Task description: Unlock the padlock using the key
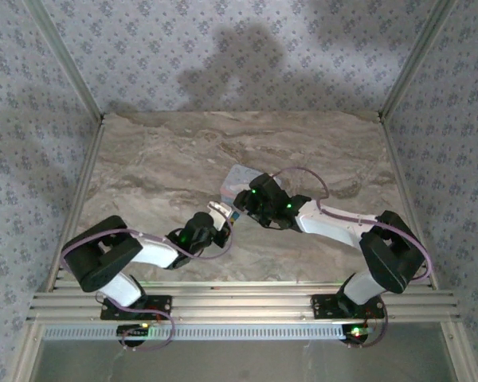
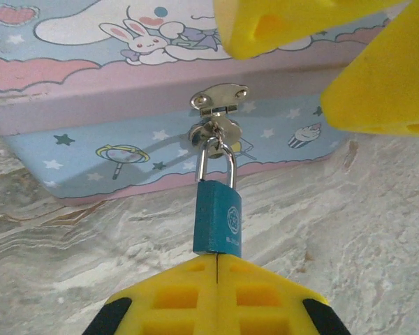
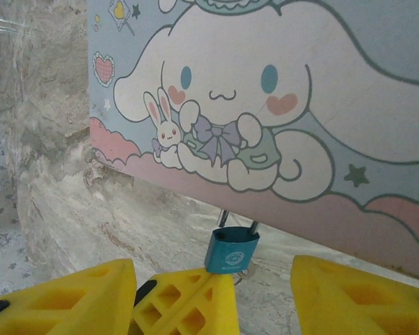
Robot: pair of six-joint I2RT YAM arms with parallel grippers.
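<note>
A small teal padlock (image 2: pixel 217 218) hangs by its silver shackle from the hasp (image 2: pixel 218 101) of a pale blue cartoon tin (image 2: pixel 91 77). My left gripper (image 2: pixel 216 264) is shut, its yellow tips pressed against the padlock's underside. The key is pinched between them; just a silver bit (image 3: pixel 243 274) shows beside the padlock (image 3: pixel 232 251). My right gripper (image 3: pixel 209 299) is open, with one finger on each side of the padlock and of the left fingertips (image 3: pixel 188 300), touching neither. From above, both grippers (image 1: pixel 221 213) (image 1: pixel 240 199) meet at the tin's near edge.
The tin (image 1: pixel 243 175) lies flat on the marble tabletop (image 1: pixel 159 159), near the middle. Patterned walls enclose the table on the left, back and right. The arms' bases sit on the metal rail (image 1: pixel 239 306) at the near edge.
</note>
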